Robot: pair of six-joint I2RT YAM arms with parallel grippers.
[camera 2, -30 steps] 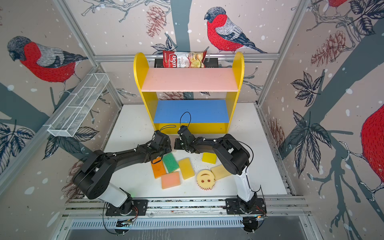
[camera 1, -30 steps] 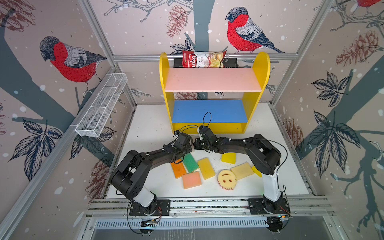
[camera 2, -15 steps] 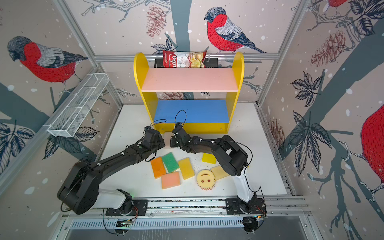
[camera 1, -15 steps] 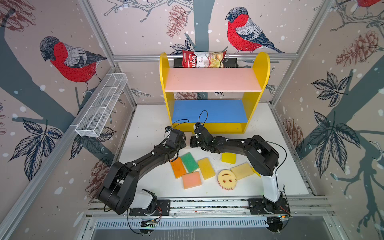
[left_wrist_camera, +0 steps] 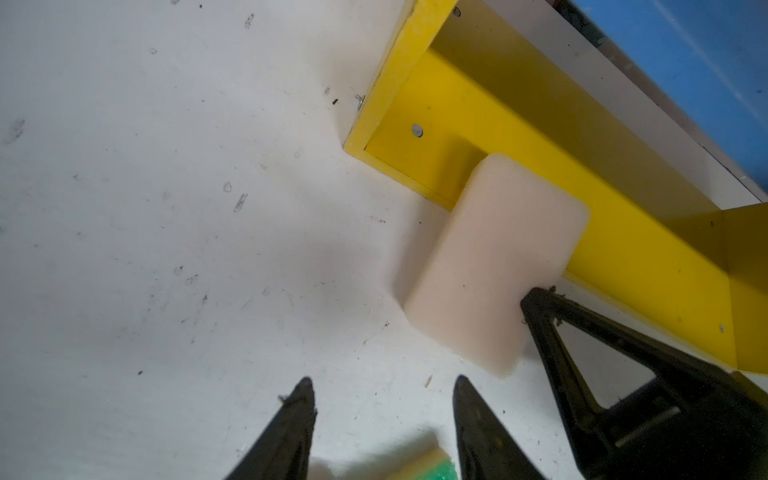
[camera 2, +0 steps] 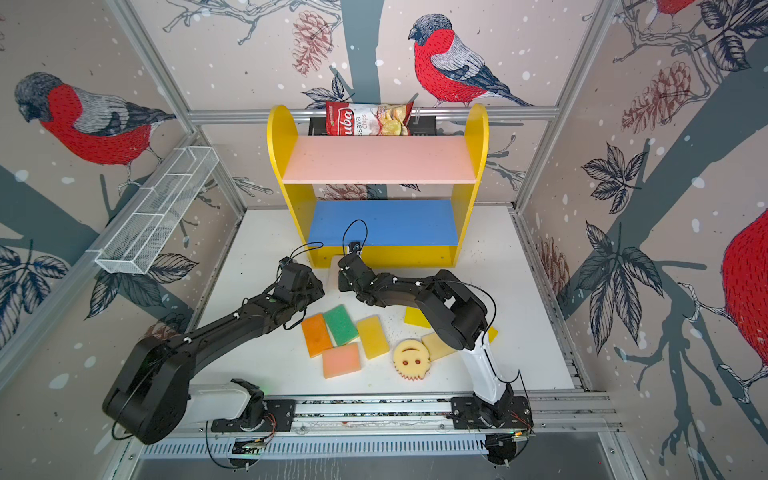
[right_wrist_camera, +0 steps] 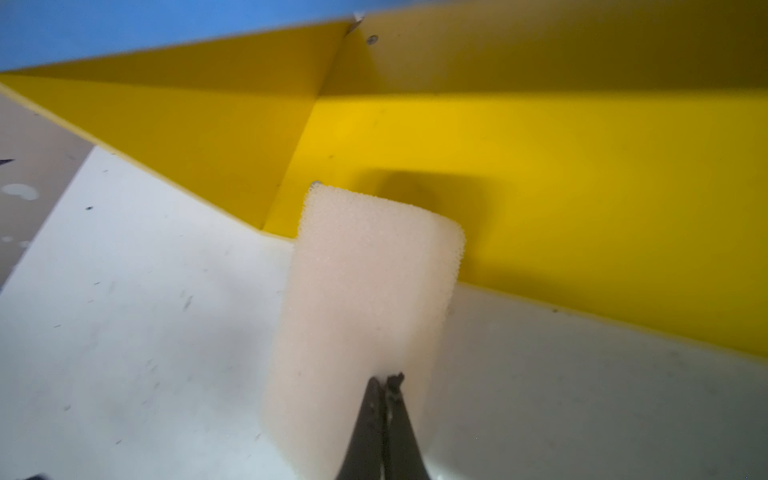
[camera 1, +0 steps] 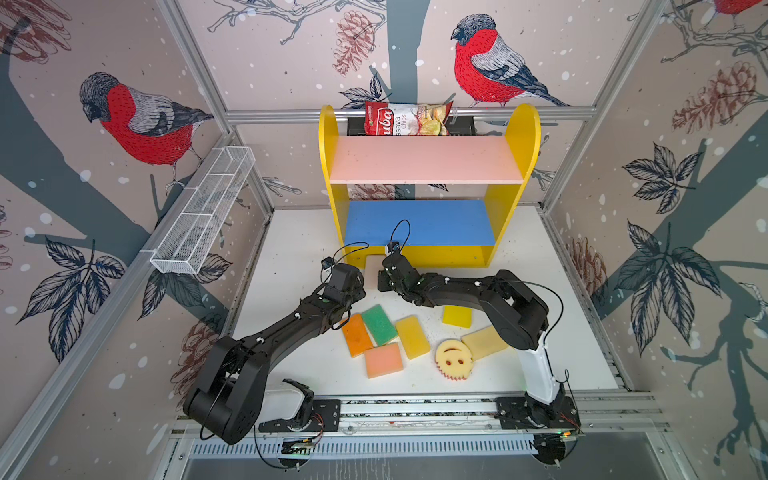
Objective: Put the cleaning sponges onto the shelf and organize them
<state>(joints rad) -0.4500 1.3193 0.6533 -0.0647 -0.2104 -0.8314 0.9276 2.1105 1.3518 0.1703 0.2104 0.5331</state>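
Note:
A pale cream sponge [left_wrist_camera: 494, 266] lies half on the shelf's yellow base [left_wrist_camera: 515, 137] and half on the table, near the left side panel. My right gripper [right_wrist_camera: 386, 379] is shut, its tips pressed against the sponge's near end. My left gripper [left_wrist_camera: 383, 384] is open and empty, just short of that sponge. In front of both arms lie an orange sponge [camera 1: 356, 335], a green one [camera 1: 379, 324], a yellow one [camera 1: 412, 336], a peach one [camera 1: 383, 360], the round smiley sponge [camera 1: 453, 359], a cream one [camera 1: 484, 343] and a small yellow one [camera 1: 457, 316]. The shelf's pink board [camera 1: 424, 160] and blue board [camera 1: 419, 222] are bare.
A red-and-white chips bag [camera 1: 405, 118] leans behind the shelf's top. A long white wire-mesh rack [camera 1: 203, 216] hangs on the left wall. The shelf's left side panel [right_wrist_camera: 199, 137] stands close beside the pale sponge. Crumbs speckle the white table [camera 1: 299, 232].
Both grippers have moved toward the shelf's front left corner. The left arm has stretched out and its jaws have widened. The loose sponges have not moved.

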